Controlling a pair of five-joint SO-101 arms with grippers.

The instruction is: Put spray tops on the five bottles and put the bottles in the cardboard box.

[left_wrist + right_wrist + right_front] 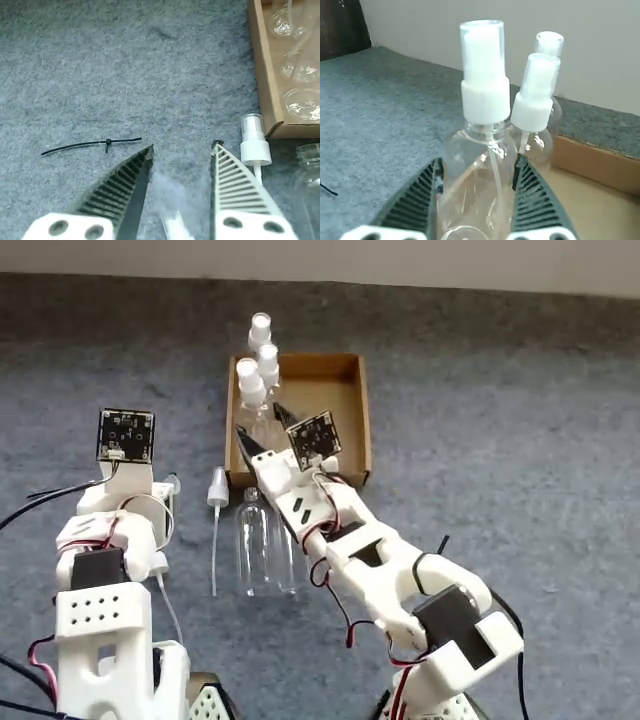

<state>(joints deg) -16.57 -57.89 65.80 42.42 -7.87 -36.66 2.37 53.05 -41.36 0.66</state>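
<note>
The right gripper [479, 167] pinches a capped bottle [475, 150] by its body, upright inside the cardboard box [362, 420], just beside two other capped bottles [536, 95]. This looks like the placing step; next it should release and lift straight up. The right arm stretches forward over the box. The left gripper [182, 150] hangs spread above the carpet beside a loose spray top [255, 145]; two uncapped bottles [265, 545] lie near.

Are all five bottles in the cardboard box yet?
No, an uncapped bottle lies on the carpet outside the cardboard box.
</note>
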